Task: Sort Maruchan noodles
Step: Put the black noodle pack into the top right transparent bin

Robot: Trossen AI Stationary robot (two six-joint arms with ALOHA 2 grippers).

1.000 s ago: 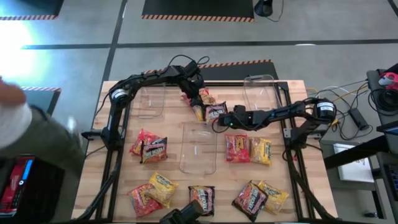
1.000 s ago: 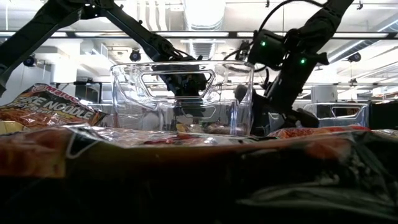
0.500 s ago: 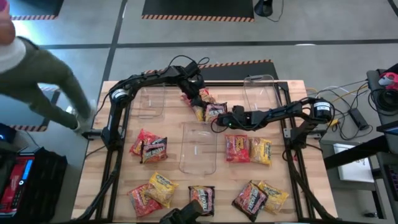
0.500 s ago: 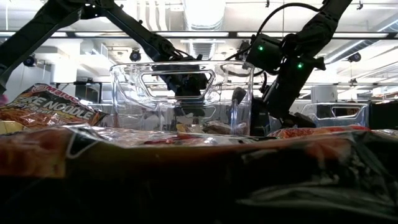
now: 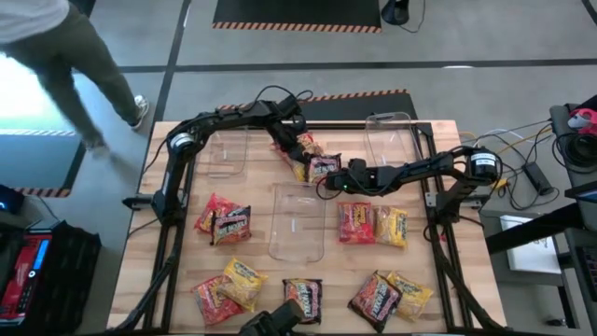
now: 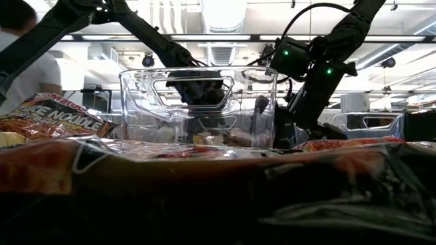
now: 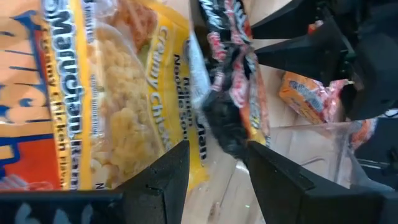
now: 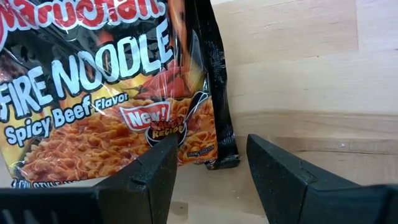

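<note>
I have both arms over the small cluster of packets at the bench's [image 5: 438, 289] middle back. The right gripper [image 8: 206, 171] has sunk slightly over the last second and now sits with its fingers spread just short of the dark Fire Noodle Spicy Beef packet [image 8: 106, 93], whose sealed edge lies in the gap, not yet pinched. The left gripper [image 7: 214, 163] hangs over the yellow Creamy Chicken packet [image 7: 118, 93], also spread and empty, with the crumpled end of a dark packet [image 7: 233, 87] between its fingers. The cluster itself hasn't moved, so I judge no pick has been made here yet; the right arm looks the nearer to one.

The other noodles lie loose on the bench: a red and a dark packet at the left [image 5: 224, 220], a red and a yellow one [image 5: 373, 224] right of the middle clear bin [image 5: 297, 224], and more along the front edge. Two further clear bins stand at the back, left [image 5: 227, 152] and right [image 5: 392, 140].

My concern is crowding: both grippers work the same overlapping packets, very close together. A person [image 5: 65, 56] who stood by the bench's left side is now walking off at the far left.
</note>
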